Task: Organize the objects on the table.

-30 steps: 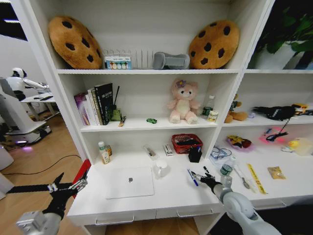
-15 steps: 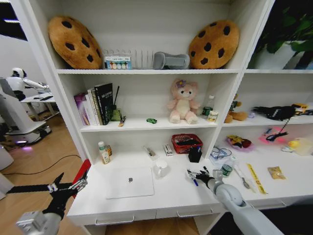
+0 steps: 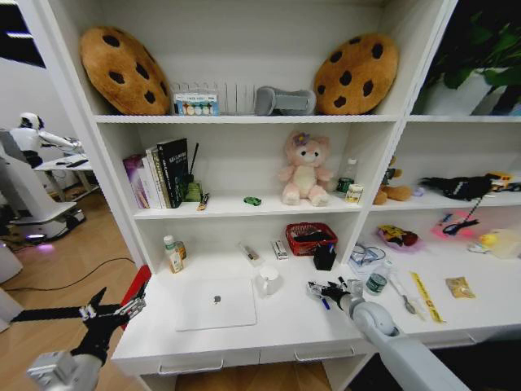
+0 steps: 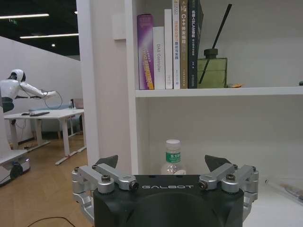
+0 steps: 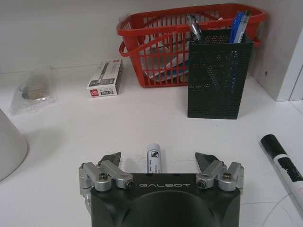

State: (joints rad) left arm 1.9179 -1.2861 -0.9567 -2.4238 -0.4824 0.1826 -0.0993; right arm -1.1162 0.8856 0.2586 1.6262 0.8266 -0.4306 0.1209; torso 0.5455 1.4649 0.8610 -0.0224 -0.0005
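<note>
On the white table [image 3: 281, 324] my right gripper [image 3: 326, 291] hangs low and open over a blue pen [image 3: 322, 300]. In the right wrist view the pen's white end [image 5: 152, 159] lies between the spread fingers of the right gripper [image 5: 158, 159], which do not touch it. A black pen [image 5: 283, 166] lies off to one side. The silver laptop [image 3: 216, 303] lies shut at the table's left, a clear bottle with a green label [image 3: 375, 283] and a tan snack packet [image 3: 460, 286] to the right. A green toy car [image 3: 252, 200] sits on the shelf above. My left gripper [image 3: 102, 314] is open, off the table's left end.
A black mesh pen holder [image 5: 218, 75] with pens stands just beyond the right gripper, and a red basket [image 5: 189, 33] behind it. A white box [image 5: 105, 79], a plastic bag [image 5: 31, 90] and a white mug [image 3: 267, 281] are nearby. A bottle [image 4: 173, 158] stands ahead of the left gripper [image 4: 162, 162].
My right gripper has slid a little left and farther in over the blue pen, toward the pen holder. The left arm has not moved.
</note>
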